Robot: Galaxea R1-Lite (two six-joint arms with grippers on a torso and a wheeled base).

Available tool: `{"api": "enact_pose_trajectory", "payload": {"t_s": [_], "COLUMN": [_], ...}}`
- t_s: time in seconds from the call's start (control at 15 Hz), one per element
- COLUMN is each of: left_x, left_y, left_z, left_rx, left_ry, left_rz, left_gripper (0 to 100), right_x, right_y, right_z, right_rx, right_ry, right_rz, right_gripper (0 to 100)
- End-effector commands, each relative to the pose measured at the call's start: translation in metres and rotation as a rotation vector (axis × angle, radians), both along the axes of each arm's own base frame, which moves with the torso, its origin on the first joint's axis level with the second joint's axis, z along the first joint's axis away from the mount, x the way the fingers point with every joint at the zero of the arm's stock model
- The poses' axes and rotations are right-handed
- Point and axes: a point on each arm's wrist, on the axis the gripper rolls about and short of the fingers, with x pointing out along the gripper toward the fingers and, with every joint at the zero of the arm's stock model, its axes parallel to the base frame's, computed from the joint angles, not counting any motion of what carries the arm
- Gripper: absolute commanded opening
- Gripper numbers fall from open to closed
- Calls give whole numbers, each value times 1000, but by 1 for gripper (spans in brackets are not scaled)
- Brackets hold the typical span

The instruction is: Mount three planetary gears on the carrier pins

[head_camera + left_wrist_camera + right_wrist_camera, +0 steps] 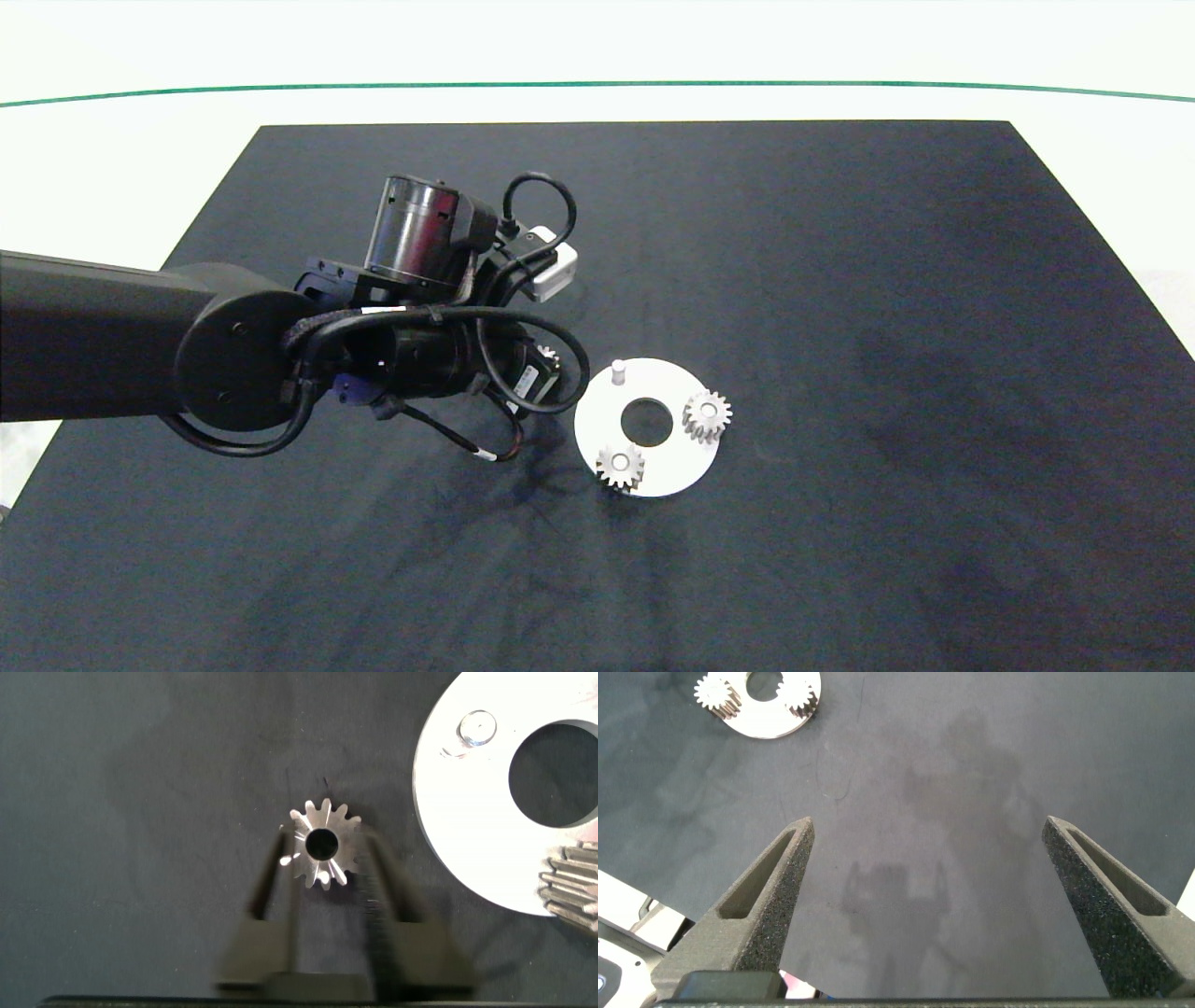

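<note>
You are looking at a robotics lab or test bench rather than a home or shop. The surface (840, 280) is a plain white table covered by a dark, felt-like mat, with a thin green line (597, 85) running across its far side. Nothing domestic lies about: only a white ring-shaped disc (607, 425) with small metal gears (707, 414) on the mat, and a dark robot arm (112, 341) trailing exposed black cables.
</note>
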Motion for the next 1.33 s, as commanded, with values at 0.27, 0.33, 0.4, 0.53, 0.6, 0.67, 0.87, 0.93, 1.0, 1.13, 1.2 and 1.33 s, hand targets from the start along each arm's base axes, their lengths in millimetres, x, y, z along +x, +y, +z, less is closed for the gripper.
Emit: {"api": "enact_pose_trajectory", "payload": {"t_s": [0.27, 0.33, 0.4, 0.53, 0.6, 0.67, 0.87, 0.93, 1.0, 1.13, 1.2, 1.33], "left_x": [3, 4, 4, 4, 3, 3, 7, 9, 10, 10, 12, 13], "left_y": [5, 5, 6, 6, 6, 7, 8, 7, 6, 7, 6, 5], "left_z": [-4, -5, -4, -8, -11, -12, -16, -18, -20, -22, -25, -23], "left_rx": [4, 4, -2, 4, 7, 10, 8, 9, 10, 11, 14, 3], "left_ry": [11, 14, 15, 27, 34, 38, 46, 51, 58, 66, 72, 51], "left_rz": [19, 23, 28, 29, 27, 27, 29, 27, 23, 21, 21, 22], "left_gripper": [100, 100, 100, 100, 100, 100, 100, 100, 100, 100, 100, 100], "right_x": [2, 2, 2, 2, 2, 2, 2, 2, 2, 2, 2, 2], "right_y": [1, 1, 1, 1, 1, 1, 1, 1, 1, 1, 1, 2], "right_z": [-1, -1, -1, -1, -1, -1, -1, -1, -1, -1, -1, -1], "right_rx": [-8, -9, -9, -9, -9, -9, -9, -9, -9, -10, -9, -10], "right_ry": [8, 8, 9, 9, 9, 9, 9, 8, 8, 10, 9, 10], "right_rz": [0, -2, 0, -2, -2, -2, -2, -2, -2, -2, -2, -2], "right_gripper": [100, 100, 100, 100, 100, 100, 100, 100, 100, 100, 100, 100]}}
